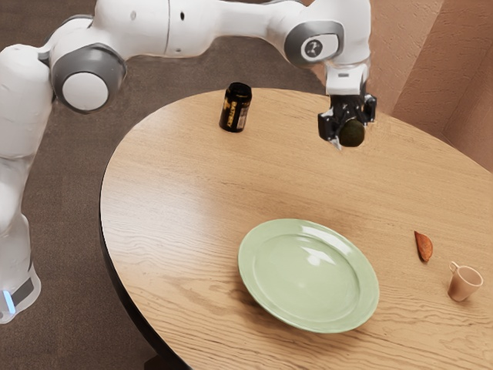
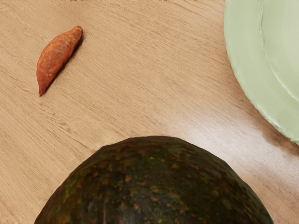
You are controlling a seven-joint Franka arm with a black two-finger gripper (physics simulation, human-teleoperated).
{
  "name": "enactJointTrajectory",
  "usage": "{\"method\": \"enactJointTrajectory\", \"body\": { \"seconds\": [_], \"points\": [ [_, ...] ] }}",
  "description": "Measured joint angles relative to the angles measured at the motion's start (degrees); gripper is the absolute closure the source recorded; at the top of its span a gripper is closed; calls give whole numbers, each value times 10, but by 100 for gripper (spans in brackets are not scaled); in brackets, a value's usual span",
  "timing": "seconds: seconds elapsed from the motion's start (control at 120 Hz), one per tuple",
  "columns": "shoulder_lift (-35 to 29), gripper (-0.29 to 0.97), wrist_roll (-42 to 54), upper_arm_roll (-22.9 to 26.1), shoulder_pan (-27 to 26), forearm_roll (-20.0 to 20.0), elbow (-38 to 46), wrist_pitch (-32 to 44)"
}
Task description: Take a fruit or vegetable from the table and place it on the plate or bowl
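One avocado (image 1: 353, 132) is held clamped between the fingers of the gripper (image 1: 346, 139), up off the table (image 1: 177, 216). It's judged firm and a bit heavy, with pebbly skin that shouldn't slip if gripped across the fat middle. Also counted: one green plate (image 1: 308, 274) below the gripper and off to one side, one sweet potato (image 1: 424, 247), one cup (image 1: 464, 281) and one dark jar (image 1: 236, 107).

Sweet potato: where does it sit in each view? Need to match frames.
Exterior view: sweet potato lies between the green plate and the cup.
Wrist view: sweet potato lies beyond the held avocado, apart from the plate.
Shared landmark: the green plate.
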State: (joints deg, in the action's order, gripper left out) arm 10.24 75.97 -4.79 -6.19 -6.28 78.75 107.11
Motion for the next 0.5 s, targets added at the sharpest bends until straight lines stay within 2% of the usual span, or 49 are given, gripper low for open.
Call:
{"method": "enactJointTrajectory", "body": {
  "seconds": [0.142, 0.208, 0.317, 0.5],
  "points": [
    [-154, 39, 11, 2, -41, 12, 189, -33],
    [-192, 39, 14, 4, -65, 13, 261, -29],
    [-201, 39, 18, 18, -107, 12, 307, -10],
    [-159, 39, 21, 53, -112, 9, 311, 29]
  ]
}}
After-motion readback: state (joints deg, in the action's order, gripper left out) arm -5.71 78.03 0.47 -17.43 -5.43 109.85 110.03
